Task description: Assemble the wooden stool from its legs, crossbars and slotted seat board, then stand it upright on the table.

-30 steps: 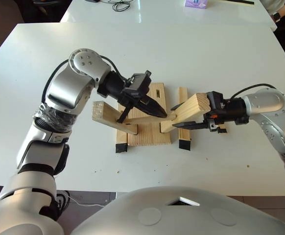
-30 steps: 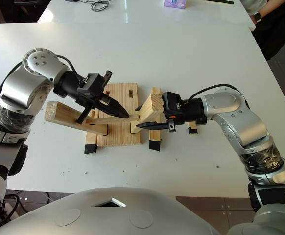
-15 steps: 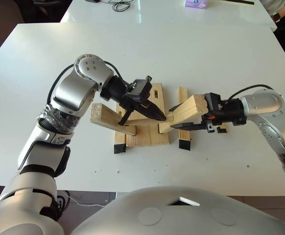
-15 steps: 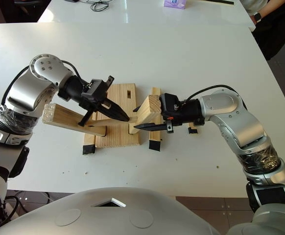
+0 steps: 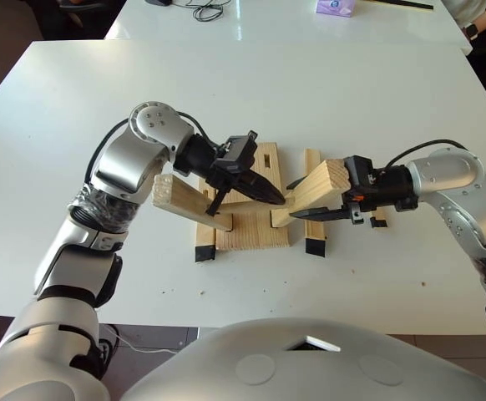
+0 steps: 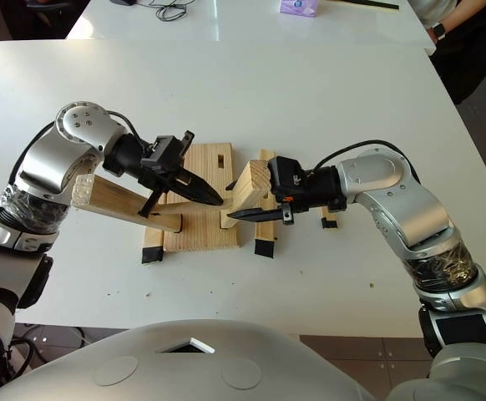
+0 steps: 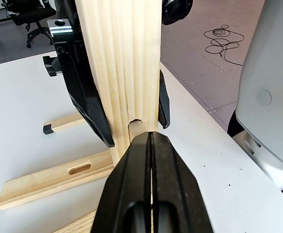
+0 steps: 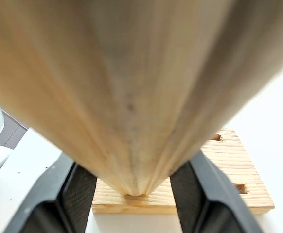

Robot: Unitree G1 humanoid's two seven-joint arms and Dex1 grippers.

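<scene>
The slotted seat board (image 5: 255,227) lies flat at the table's middle. My left gripper (image 5: 281,199) is over it, shut and empty, its tips pressing on a thin crossbar (image 5: 236,205) whose far end meets a hole (image 7: 135,124) in a thick wooden leg (image 5: 316,185). My right gripper (image 5: 296,197) is shut on that leg and holds it tilted above the board's right edge. The crossbar's other end joins a second thick leg (image 5: 179,199), which slants over the board's left side.
A further leg (image 5: 312,160) with a black foot (image 5: 314,247) lies flat right of the board, and another black foot (image 5: 205,251) shows at the board's front left. White table lies open all round. A second table (image 5: 276,17) stands behind.
My right gripper has edged left with its leg, tilting it a little steeper. My left arm's elbow has swung right while its fingertips stay at the leg's hole.
</scene>
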